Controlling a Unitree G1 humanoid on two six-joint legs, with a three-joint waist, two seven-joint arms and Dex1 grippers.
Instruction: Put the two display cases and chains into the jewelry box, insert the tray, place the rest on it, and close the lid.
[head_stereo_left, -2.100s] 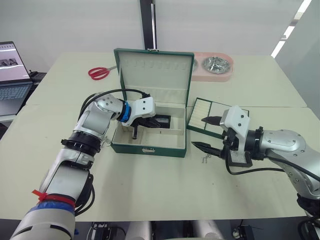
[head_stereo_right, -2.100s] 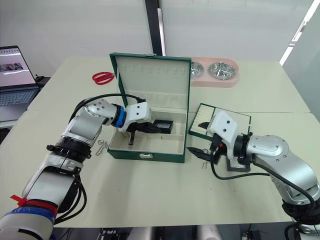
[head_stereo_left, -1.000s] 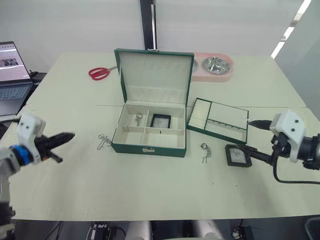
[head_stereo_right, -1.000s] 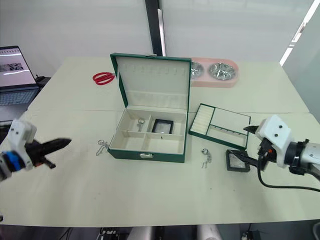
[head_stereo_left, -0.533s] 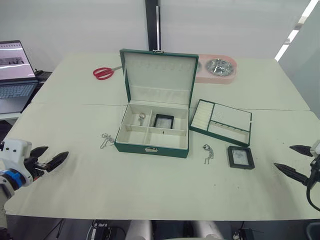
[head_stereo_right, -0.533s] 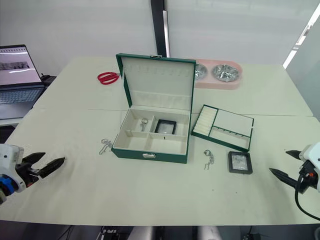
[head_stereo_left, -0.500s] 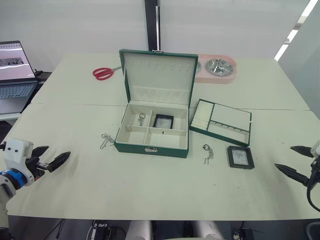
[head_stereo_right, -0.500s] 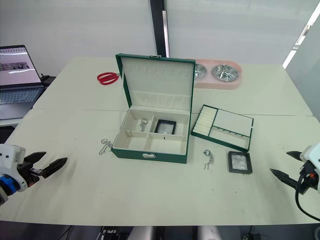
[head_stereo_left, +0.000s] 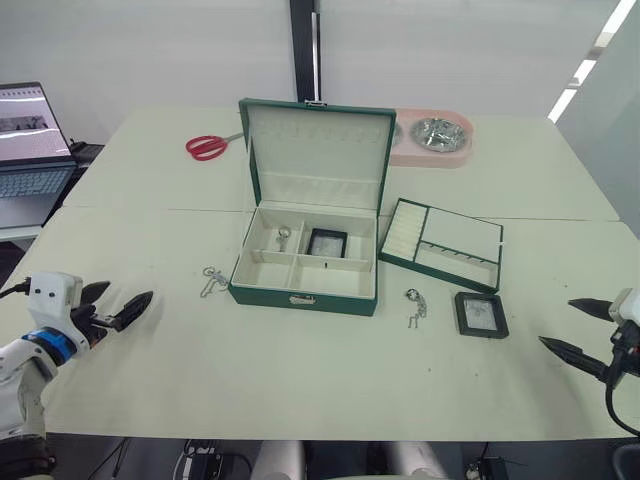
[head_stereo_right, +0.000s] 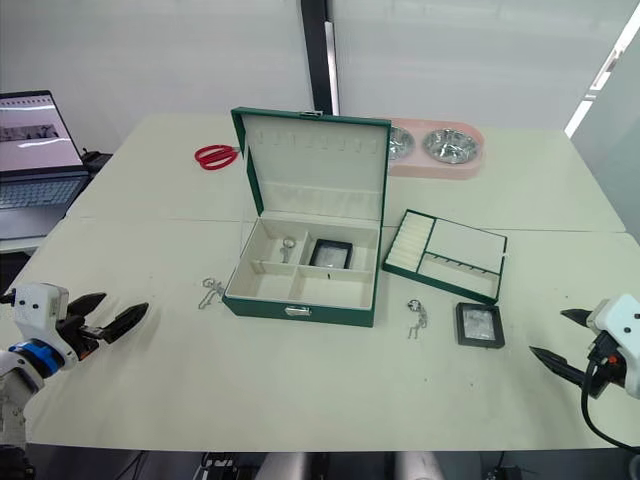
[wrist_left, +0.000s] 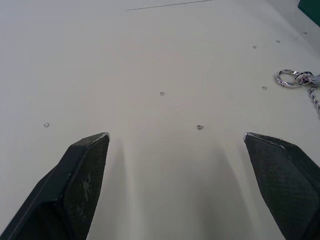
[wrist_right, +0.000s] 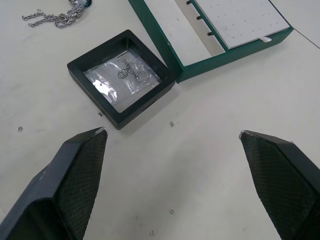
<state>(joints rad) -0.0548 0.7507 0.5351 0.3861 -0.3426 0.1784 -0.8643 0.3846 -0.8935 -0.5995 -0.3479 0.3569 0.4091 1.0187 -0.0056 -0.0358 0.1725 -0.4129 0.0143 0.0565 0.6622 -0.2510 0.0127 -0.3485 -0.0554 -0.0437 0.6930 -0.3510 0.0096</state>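
Pale table (head_stereo_left: 300, 400), jewelry box (head_stereo_left: 305, 270) open, right claw (head_stereo_left: 588, 328) half cut off

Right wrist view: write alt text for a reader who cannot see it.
A small black display case with a pale window lies flat on the table, just beyond the open right gripper and beside the corner of a green tray. A silvery chain lies further off.

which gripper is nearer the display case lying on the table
Right. The right gripper sits just short of the display case, on its right; the left gripper is far across the table.
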